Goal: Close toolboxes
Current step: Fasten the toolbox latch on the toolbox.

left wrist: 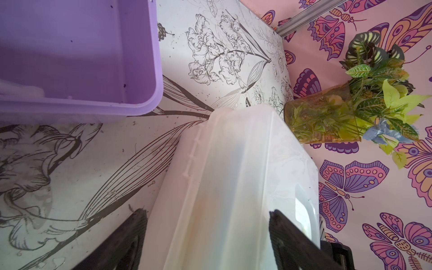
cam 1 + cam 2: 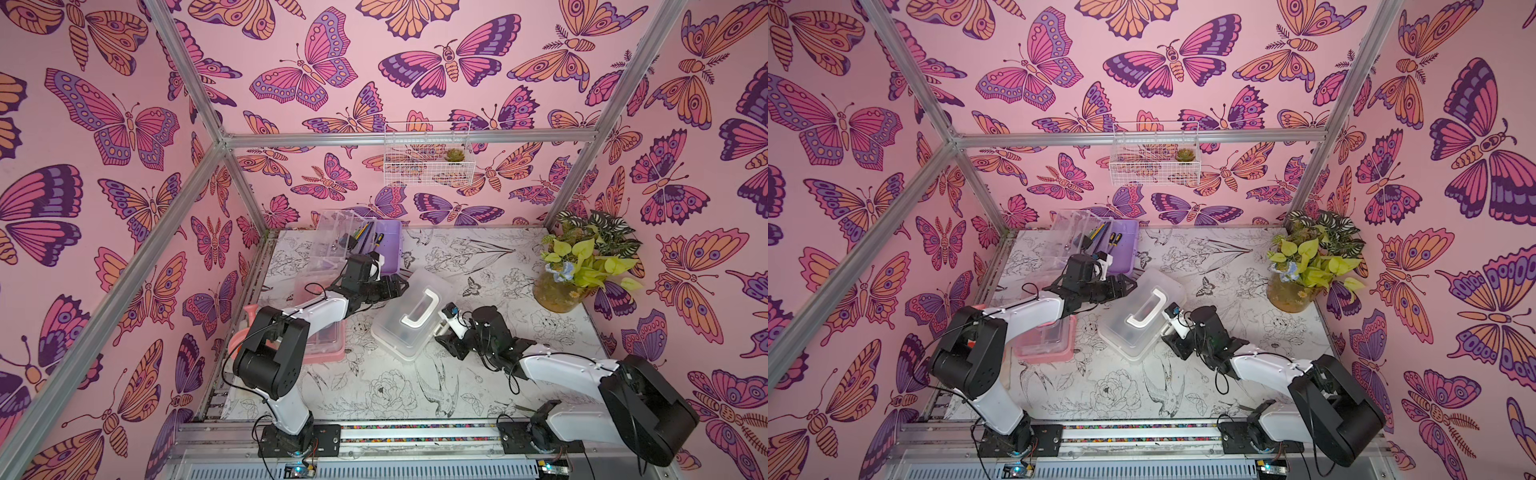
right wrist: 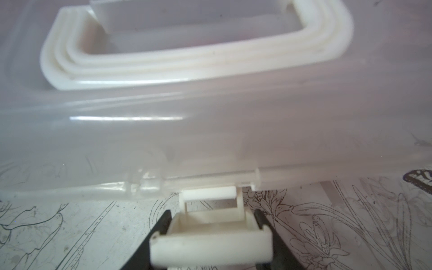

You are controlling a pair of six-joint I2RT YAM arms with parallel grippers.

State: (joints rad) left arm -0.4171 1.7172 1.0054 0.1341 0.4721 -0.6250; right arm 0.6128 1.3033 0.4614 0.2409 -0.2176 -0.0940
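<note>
The white toolbox (image 2: 409, 328) (image 2: 1138, 332) lies mid-table with its clear lid down and white handle (image 3: 187, 53) flat. My right gripper (image 2: 440, 330) (image 3: 212, 217) is shut on its white latch (image 3: 210, 240), which sticks out from the lid's edge. My left gripper (image 2: 397, 286) (image 1: 207, 211) stands open, its fingers either side of the box's far end (image 1: 233, 175). The purple toolbox (image 2: 388, 245) (image 1: 77, 53) is open at the back, with tools and a clear tray (image 2: 332, 232) beside it. The pink toolbox (image 2: 324, 336) lies partly hidden under my left arm.
A glass vase of leafy plants (image 2: 582, 266) (image 1: 327, 117) stands at the back right corner. A white wire basket (image 2: 428, 153) hangs on the back wall. Metal frame posts (image 2: 245, 195) edge the table, and a rail (image 2: 415, 430) runs along its front.
</note>
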